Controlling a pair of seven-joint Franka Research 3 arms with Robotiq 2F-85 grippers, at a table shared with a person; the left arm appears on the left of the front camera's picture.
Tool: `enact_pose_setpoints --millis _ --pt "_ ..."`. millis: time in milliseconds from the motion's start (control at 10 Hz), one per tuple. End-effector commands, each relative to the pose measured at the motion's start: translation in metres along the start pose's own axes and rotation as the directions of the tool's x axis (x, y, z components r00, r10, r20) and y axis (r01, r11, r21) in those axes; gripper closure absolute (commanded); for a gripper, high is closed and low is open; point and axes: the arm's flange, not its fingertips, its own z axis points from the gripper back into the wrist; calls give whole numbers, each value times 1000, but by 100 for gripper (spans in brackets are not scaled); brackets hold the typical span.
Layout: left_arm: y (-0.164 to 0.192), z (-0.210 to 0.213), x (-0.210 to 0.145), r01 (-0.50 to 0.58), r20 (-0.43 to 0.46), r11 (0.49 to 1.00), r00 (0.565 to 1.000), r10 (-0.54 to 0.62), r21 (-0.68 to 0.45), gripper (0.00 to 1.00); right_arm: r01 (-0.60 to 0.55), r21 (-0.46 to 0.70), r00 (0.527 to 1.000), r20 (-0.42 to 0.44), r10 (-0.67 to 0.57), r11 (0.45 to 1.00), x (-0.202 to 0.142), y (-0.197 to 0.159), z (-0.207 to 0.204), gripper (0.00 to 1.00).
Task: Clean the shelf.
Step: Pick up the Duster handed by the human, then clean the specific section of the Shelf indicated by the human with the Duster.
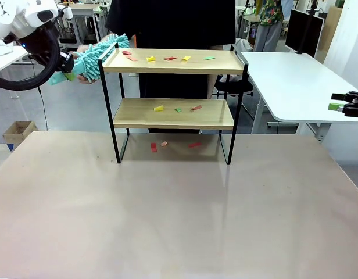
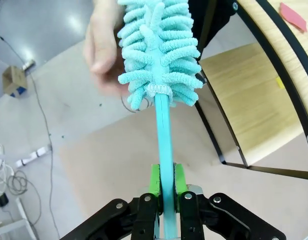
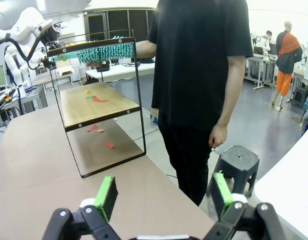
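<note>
My left claw (image 2: pixel 164 181) is clamped on the thin handle of a fluffy turquoise chenille duster (image 2: pixel 159 55), with a person's hand (image 2: pixel 101 50) just beside its head. The two-tier wood-and-black-metal shelf (image 1: pixel 138 110) stands on the beige table (image 1: pixel 167 221) (coloured paper scraps (image 1: pixel 150 58) on both boards). My right claw (image 3: pixel 164 194) gapes wide — empty.

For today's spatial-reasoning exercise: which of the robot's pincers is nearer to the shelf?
Left. The left pincer, shut on the teal duster, is just beyond the upper left corner of the shelf; the open right pincer is far to its right.
</note>
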Motion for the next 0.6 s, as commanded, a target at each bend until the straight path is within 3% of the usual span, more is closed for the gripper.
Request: enact_pose_setpoints --millis 0,500 --pt "-1 1 1 24 8 1000 1000 -24 4 100 -5 2 1000 2 5 1000 3 0 -2 0" --pt "-1 1 1 24 8 1000 1000 -24 4 100 -5 2 1000 2 5 1000 3 0 -2 0"
